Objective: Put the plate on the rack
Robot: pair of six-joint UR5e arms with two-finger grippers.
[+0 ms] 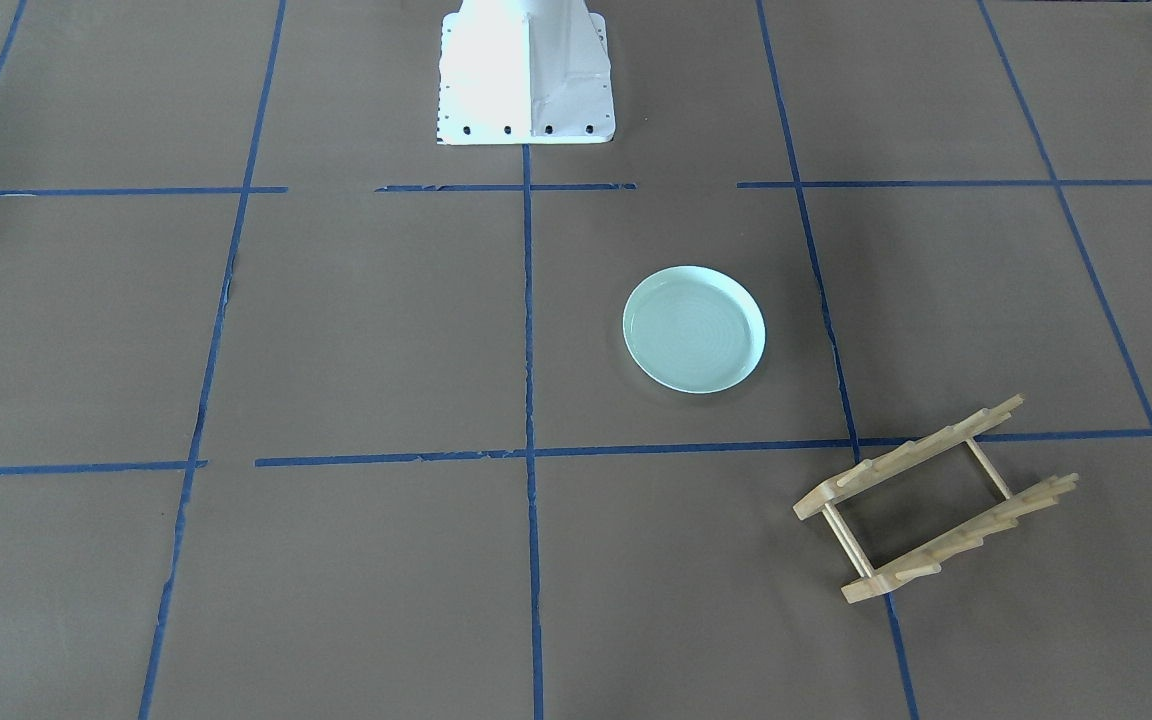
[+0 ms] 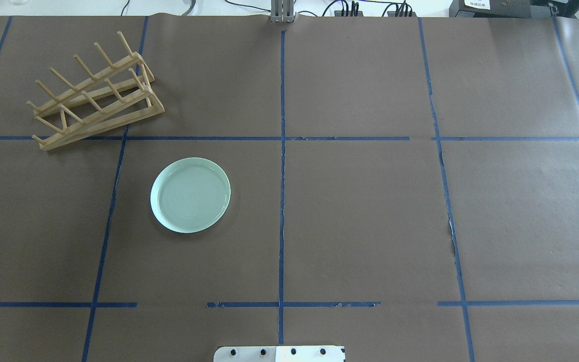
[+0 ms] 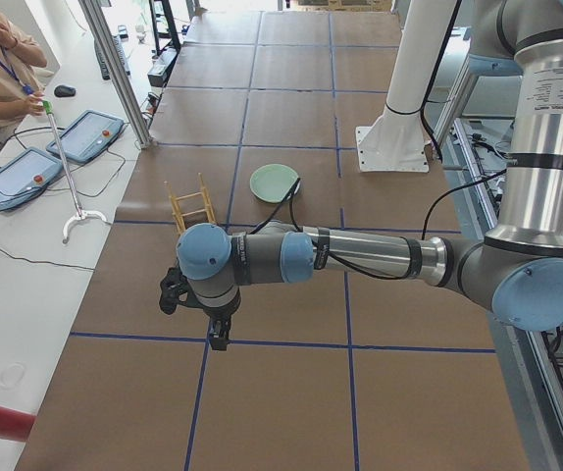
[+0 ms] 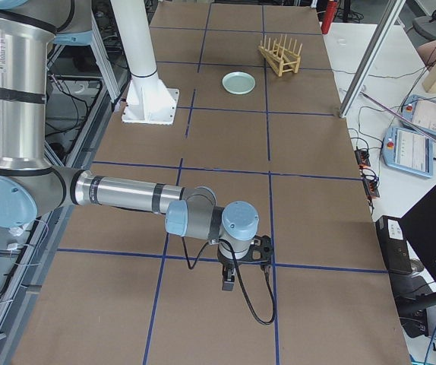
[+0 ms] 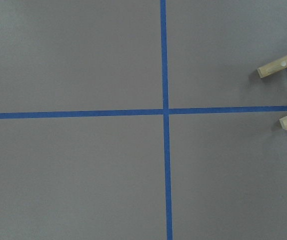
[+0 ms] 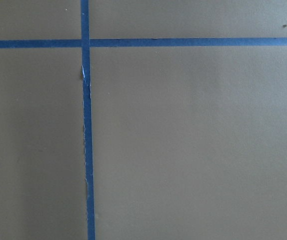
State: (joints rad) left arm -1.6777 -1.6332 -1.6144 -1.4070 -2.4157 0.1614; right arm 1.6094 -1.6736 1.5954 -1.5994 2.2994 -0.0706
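The left gripper (image 3: pixel 220 334) hangs over the brown paper-covered table (image 2: pixel 370 226) toward its left end. It shows only in the left side view, so whether its fingers are spread or pressed together cannot be told. The same goes for the right gripper (image 4: pixel 229 280), which hangs over the opposite end of the table and is seen only from the right side. Out from the left gripper, the rack (image 2: pixel 96 98) comes first; its near end just enters the right edge of the left wrist view (image 5: pixel 283 67). It stands on its two side rails with its pegs slanting upward. In the overhead view its long axis runs diagonally across a blue tape line (image 2: pixel 282 151), from lower left to upper right. The plate (image 2: pixel 190 195) lies beyond it, flat on the table with its rim up, nearer the robot's base than the rack. It sits apart from the rack, not in its slots, and far from the right gripper.
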